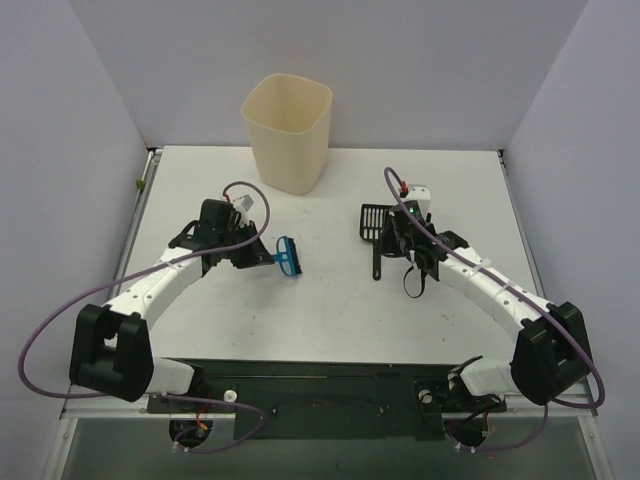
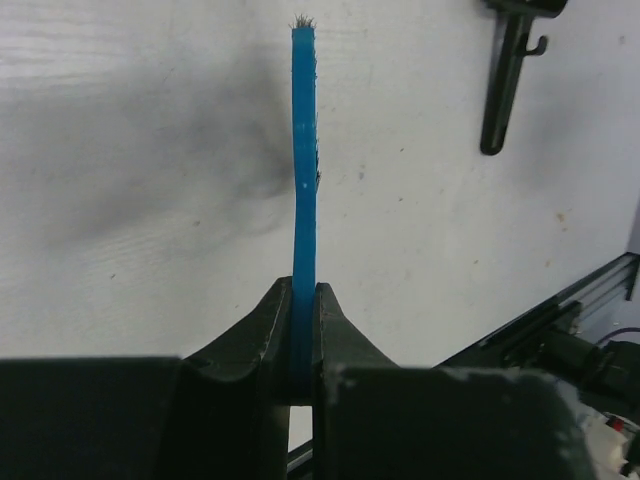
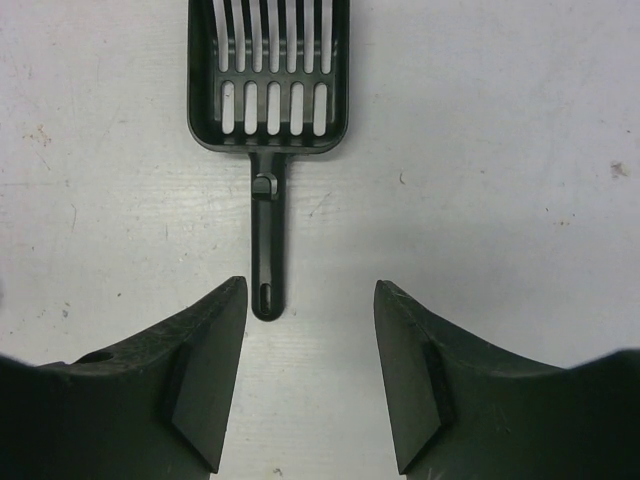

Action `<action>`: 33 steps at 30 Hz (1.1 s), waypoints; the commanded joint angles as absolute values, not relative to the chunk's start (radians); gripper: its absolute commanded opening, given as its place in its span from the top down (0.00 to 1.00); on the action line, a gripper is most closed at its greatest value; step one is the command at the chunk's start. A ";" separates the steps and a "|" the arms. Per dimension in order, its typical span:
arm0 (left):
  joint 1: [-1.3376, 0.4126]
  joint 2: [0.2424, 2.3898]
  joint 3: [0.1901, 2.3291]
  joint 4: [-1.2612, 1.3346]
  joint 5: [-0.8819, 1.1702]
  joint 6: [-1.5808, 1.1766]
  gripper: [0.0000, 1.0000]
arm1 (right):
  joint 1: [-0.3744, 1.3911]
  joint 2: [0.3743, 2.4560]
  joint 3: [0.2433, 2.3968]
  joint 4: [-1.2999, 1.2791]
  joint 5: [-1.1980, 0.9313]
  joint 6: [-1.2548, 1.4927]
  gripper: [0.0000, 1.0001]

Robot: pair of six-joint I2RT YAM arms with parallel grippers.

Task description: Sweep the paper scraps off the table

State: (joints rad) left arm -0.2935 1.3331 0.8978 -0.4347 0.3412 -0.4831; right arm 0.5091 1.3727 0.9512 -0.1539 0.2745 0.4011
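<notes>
No paper scraps show in any view. My left gripper (image 1: 266, 252) (image 2: 305, 287) is shut on the small blue brush (image 1: 288, 257) (image 2: 304, 150), held edge-on over the white table (image 1: 330, 310), its bristle tips just showing at the far end. The black slotted scoop (image 1: 372, 225) (image 3: 268, 90) lies flat on the table right of centre, its handle pointing toward the near edge. My right gripper (image 1: 405, 270) (image 3: 310, 285) is open and empty, raised above the handle's near end, which sits closer to its left finger (image 3: 215, 350). The scoop's handle also shows in the left wrist view (image 2: 505, 90).
A cream plastic bin (image 1: 288, 130) stands at the back of the table, left of centre. Pale panels wall the table on the left, back and right. The black mounting rail (image 1: 320, 385) with both arm bases runs along the near edge.
</notes>
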 commanded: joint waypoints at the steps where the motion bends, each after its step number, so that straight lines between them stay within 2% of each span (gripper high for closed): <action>1: -0.299 1.428 0.986 -0.143 0.495 -0.701 1.00 | 0.502 1.281 0.891 -0.149 0.261 0.420 0.51; 4: -0.299 1.520 1.061 -0.103 0.489 -0.761 0.99 | 0.495 1.223 0.867 -0.153 0.256 0.426 0.51; 5: -0.299 1.535 1.086 -0.126 0.483 -0.762 0.88 | 0.495 1.215 0.859 -0.156 0.250 0.426 0.51; 6: -0.301 1.564 1.124 -0.135 0.459 -0.761 0.82 | 0.494 1.197 0.851 -0.161 0.241 0.426 0.51; 8: -0.301 1.583 1.167 -0.204 0.387 -0.744 0.37 | 0.492 1.175 0.842 -0.169 0.232 0.426 0.50; 9: -0.299 1.580 1.176 -0.228 0.370 -0.718 0.30 | 0.492 1.170 0.838 -0.172 0.227 0.425 0.51; 14: -0.296 1.543 1.246 -0.417 0.156 -0.583 0.26 | 0.492 1.123 0.818 -0.184 0.225 0.426 0.51; 18: -0.295 1.450 1.203 -0.468 0.028 -0.512 0.25 | 0.492 1.063 0.807 -0.198 0.235 0.428 0.49; 19: -0.296 1.407 1.172 -0.457 0.009 -0.502 0.25 | 0.492 1.049 0.805 -0.209 0.238 0.426 0.44; 20: -0.305 1.384 1.160 -0.442 -0.023 -0.502 0.20 | 0.492 1.026 0.808 -0.215 0.235 0.426 0.40; 21: -0.313 1.326 1.122 -0.431 -0.075 -0.500 0.12 | 0.491 1.008 0.811 -0.238 0.238 0.423 0.22; 22: -0.334 1.292 1.106 -0.404 -0.101 -0.485 0.12 | 0.491 0.993 0.818 -0.253 0.258 0.431 0.17; 23: -0.350 1.237 1.063 -0.393 -0.138 -0.474 0.12 | 0.492 0.964 0.816 -0.274 0.268 0.433 0.04; 28: -0.468 1.056 0.999 -0.379 -0.205 -0.401 0.11 | 0.491 0.780 0.735 -0.278 0.325 0.443 0.02; 33: -0.499 0.934 0.974 -0.434 -0.308 -0.338 0.10 | 0.492 0.577 0.655 -0.314 0.394 0.495 0.01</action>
State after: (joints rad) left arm -0.4915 1.0157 0.9974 -0.4156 -0.1761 -0.4137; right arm 0.4969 0.6796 0.6987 -0.2657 0.2943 0.4488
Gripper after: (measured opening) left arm 0.894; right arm 0.988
